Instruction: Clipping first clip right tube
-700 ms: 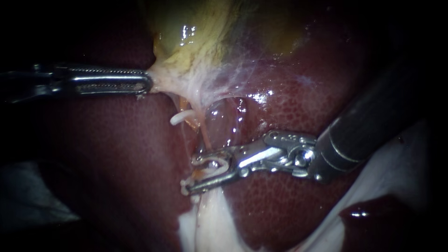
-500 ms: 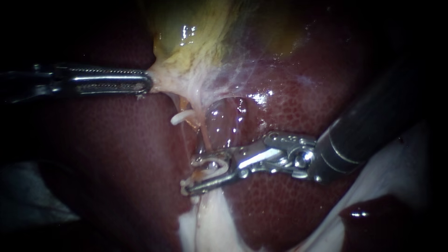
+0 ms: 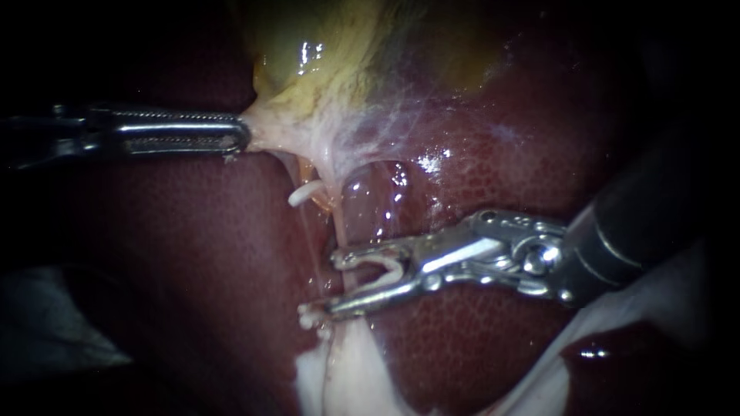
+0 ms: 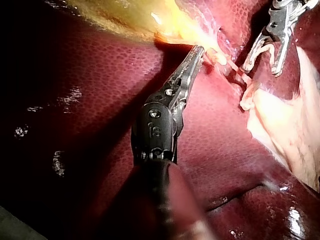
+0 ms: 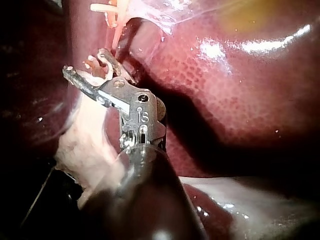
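My left instrument point(image 3: 240, 135) comes in from the left, its jaws shut on the pale neck of the yellow gallbladder point(image 3: 324, 54) and holding it taut. In the left wrist view the same jaws point(image 4: 198, 52) pinch that yellowish tissue. My right instrument point(image 3: 333, 284) enters from the right, and its jaws stand apart around a white clip point(image 3: 388, 271). A thin pink tube point(image 3: 340, 227) runs down from the gallbladder neck and crosses the gap close to the jaw tips. The right wrist view shows the jaws point(image 5: 86, 66), the clip point(image 5: 98, 71) and the tube point(image 5: 116, 37) ahead of them.
Dark red liver point(image 3: 193, 254) lies all around. A small white clip point(image 3: 305, 193) sits on a strand left of the tube. White bits point(image 3: 307, 317) lie just beyond the lower jaw's tip. Pale fatty tissue point(image 3: 347, 374) spreads below.
My right instrument has drawn back to the right with the clip, so the tube now crosses near its jaw tips instead of deeper in. The left instrument holds still.
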`<state>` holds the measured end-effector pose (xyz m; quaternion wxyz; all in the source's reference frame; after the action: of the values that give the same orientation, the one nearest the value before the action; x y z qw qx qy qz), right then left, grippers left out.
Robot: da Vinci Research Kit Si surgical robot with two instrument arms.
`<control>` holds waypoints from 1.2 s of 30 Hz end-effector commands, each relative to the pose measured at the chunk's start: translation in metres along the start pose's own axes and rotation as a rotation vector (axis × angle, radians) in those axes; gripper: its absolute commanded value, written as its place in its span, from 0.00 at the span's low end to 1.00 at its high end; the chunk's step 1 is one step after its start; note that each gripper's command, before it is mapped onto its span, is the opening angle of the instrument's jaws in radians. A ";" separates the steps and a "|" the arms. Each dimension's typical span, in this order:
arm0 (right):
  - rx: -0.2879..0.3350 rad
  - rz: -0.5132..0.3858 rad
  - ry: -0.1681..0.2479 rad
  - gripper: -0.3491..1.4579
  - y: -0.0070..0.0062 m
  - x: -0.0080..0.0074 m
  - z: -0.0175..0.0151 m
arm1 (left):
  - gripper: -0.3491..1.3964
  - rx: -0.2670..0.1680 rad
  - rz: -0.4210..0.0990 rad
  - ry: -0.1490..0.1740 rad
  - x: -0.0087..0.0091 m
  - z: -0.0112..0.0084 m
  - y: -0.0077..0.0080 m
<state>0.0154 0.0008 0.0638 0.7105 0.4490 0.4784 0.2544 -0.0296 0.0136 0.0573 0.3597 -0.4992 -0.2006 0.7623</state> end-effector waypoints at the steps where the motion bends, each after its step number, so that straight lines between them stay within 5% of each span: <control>1: -0.002 0.011 -0.005 0.45 -0.0001 0.0000 -0.0004 | 0.00 0.002 -0.001 0.004 0.0001 -0.0001 0.0000; 7: -0.036 0.028 -0.017 0.45 0.0002 -0.0003 -0.0017 | 0.00 0.004 0.004 0.004 0.0003 -0.0005 -0.0001; 25: -0.077 0.018 -0.013 0.47 0.0048 -0.0018 0.0006 | 0.00 0.004 0.002 0.007 0.0005 -0.0007 0.0003; 36: -0.050 0.011 0.045 0.47 0.0065 -0.0024 0.0021 | 0.00 0.004 0.002 0.007 0.0005 -0.0007 0.0003</control>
<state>0.0171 0.0011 0.0710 0.7069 0.4302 0.4869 0.2794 -0.0292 0.0137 0.0565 0.3605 -0.5014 -0.1972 0.7614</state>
